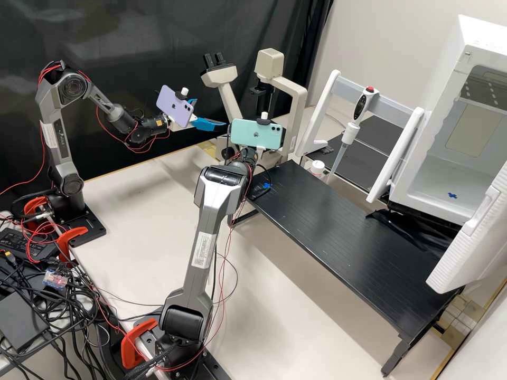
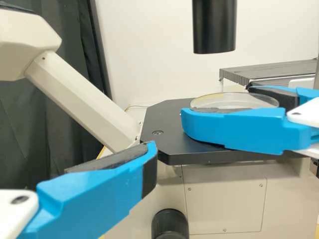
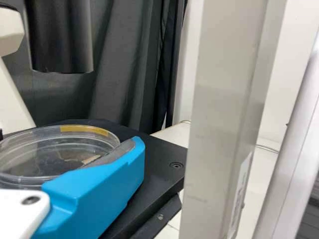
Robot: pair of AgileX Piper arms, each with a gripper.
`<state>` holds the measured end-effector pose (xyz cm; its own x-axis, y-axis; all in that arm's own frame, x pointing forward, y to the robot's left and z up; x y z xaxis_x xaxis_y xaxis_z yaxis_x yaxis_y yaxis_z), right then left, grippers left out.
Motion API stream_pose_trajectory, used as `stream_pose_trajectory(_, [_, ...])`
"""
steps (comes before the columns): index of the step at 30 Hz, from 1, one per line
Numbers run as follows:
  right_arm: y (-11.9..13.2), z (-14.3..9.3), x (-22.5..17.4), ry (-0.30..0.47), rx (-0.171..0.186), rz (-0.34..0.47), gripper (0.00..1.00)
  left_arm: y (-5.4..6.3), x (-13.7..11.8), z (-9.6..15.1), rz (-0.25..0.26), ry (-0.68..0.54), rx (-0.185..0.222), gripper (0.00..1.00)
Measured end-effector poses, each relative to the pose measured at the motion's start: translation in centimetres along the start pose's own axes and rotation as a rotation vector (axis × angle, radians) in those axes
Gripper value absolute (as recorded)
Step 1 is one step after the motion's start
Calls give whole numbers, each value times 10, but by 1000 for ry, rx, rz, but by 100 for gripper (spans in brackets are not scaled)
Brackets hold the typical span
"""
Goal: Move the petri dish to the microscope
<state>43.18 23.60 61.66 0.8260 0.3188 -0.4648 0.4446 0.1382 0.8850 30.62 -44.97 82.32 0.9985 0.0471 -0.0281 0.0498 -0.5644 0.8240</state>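
At twelve o'clock, the blue-fingered right hand (image 1: 260, 150) grips a clear round petri dish (image 2: 237, 101) at the black microscope stage (image 2: 172, 119). Toward eleven, the blue-fingered left hand (image 1: 211, 113) is open.

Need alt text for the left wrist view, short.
The right gripper holds a clear petri dish level at the microscope's black stage, with a black cylinder overhead. In the foreground, one blue finger of the left arm is near the stage's edge, nothing against its pad.
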Motion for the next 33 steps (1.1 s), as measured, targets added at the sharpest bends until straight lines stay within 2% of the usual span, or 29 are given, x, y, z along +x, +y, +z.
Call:
stream_pose_trajectory(17, [5,-5,18,-11,-2,-13,0,0,0,0,0,0,0,100])
stream_pose_trajectory(21, [8,-10,20,-9,-23,-15,0,0,0,0,0,0,0,100])
stream_pose_trajectory(22, [7,-11,21,-6,-32,-15,100,0,0,0,0,0,0,100])
stream_pose_trajectory(24, [6,-11,22,-4,-47,-16,100,0,0,0,0,0,0,100])
stream_pose_trajectory(33, [1,-8,25,-16,-75,-33,100,0,0,0,0,0,0,100])
